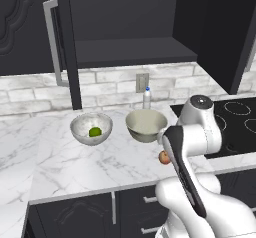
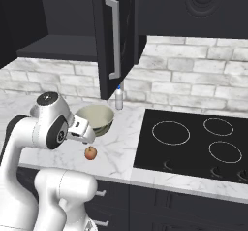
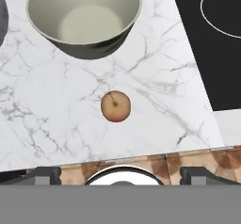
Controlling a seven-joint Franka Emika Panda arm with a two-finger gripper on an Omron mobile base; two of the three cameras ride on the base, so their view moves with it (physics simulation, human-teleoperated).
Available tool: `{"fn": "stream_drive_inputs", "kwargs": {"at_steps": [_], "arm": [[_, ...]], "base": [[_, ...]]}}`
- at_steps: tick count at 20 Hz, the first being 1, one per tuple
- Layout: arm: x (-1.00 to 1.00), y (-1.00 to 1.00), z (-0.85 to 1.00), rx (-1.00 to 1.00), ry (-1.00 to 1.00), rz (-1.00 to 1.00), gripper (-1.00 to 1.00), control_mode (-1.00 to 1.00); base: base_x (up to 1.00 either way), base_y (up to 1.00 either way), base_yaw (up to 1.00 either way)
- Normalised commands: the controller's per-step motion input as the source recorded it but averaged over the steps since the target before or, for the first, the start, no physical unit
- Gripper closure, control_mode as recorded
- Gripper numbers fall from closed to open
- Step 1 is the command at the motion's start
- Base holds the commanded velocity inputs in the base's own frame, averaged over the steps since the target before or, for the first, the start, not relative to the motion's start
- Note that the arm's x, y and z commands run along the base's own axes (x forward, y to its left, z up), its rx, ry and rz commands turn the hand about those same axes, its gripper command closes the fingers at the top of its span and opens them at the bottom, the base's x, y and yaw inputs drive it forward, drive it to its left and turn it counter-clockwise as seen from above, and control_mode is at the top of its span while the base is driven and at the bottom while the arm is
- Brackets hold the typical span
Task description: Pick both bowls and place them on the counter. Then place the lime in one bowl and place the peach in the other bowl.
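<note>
You have two bowls standing upright on the counter, mouths facing up: the marbled bowl to the left with one lime lying inside it, and the cream bowl just to its right, with nothing in it, near the stovetop. One peach sits on the bare marble in front of the cream bowl, close to the counter's front edge and apart from the bowl; from the hand camera you look straight down on it, its stem end turned up toward you, and it is round enough that no long axis can be told. Your gripper hangs above the peach with its jaws spread wide, one dark fingertip to each side, grasping nothing. Behind the bowls, one small white bottle stands upright against the brick wall, below the wall outlet. Three ring marks show on the stovetop.
</note>
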Motion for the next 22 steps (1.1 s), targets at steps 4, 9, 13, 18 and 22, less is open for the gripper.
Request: {"fn": "stream_drive_inputs", "kwargs": {"at_steps": [4,9,13,18,22], "arm": [[0.14,0.0,-0.3,0.0,0.0,0.0,-1.0,-1.0],[0.17,0.0,-0.37,0.0,0.0,0.0,-1.0,-1.0],[0.18,0.0,-0.39,0.0,0.0,0.0,-1.0,-1.0],[0.22,0.0,-0.38,0.0,0.0,0.0,-1.0,-1.0],[0.2,0.0,-0.35,0.0,0.0,0.0,-1.0,-1.0]], "base": [[0.0,0.0,0.0],[0.0,0.0,0.0],[0.0,0.0,0.0],[0.0,0.0,0.0],[0.0,0.0,0.0]]}}
